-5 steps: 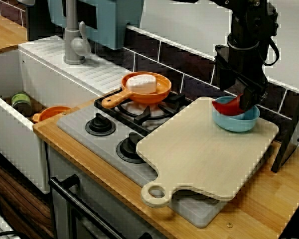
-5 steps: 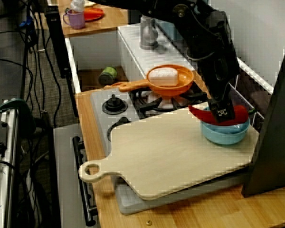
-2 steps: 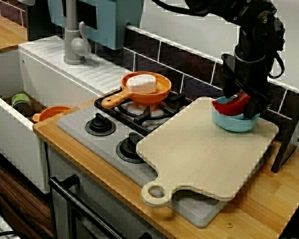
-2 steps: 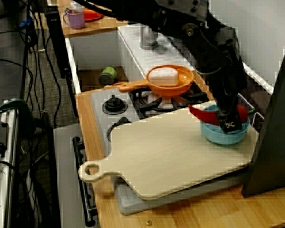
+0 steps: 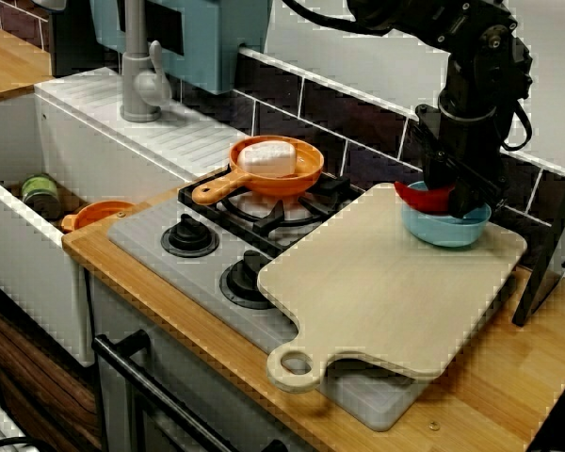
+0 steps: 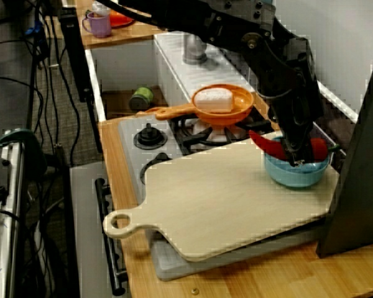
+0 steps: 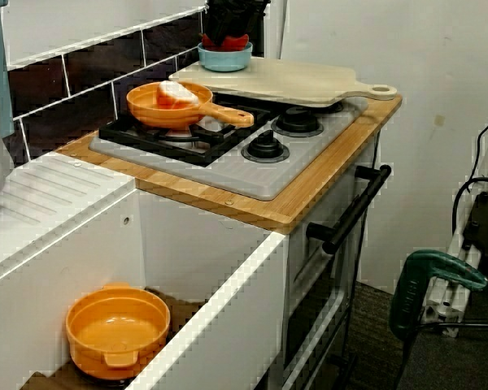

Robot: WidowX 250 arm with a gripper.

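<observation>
While the arm [image 5: 471, 104] reaches down from the upper right, its jaws stand low in the blue bowl [image 5: 443, 229], right at the red pepper [image 5: 422, 196]. In the front view the pepper lies in the bowl with its pointed end over the left rim, and the jaws cover its other end. In the side view the pepper [image 6: 264, 144] shows on both sides of the jaws, so they stand across its middle. The wrist and the rim of the blue bowl [image 6: 292, 176] partly hide the tips, but they are closing on the pepper. The blue bowl sits on the far right corner of the board [image 5: 386, 282]. The board lies over the right half of the stove [image 5: 151, 240], with its looped handle toward the front edge of the desk [image 5: 508, 377]. Left of the board, on the back burner, an orange pan [image 5: 309, 171] holds a white block [image 5: 266, 157], and the pan's handle is turned to the front left. Two black knobs [image 5: 189, 235] sit at the stove's front. Further left is the sink [image 5: 38, 282], with an orange bowl [image 7: 118, 329] and a green can [image 5: 40, 196] in it and a grey tap [image 5: 139, 66] behind. In the view from the sink end, the blue bowl [image 7: 225, 58] and pepper [image 7: 228, 41] show small at the far end of the board [image 7: 285, 81], under the arm.
</observation>
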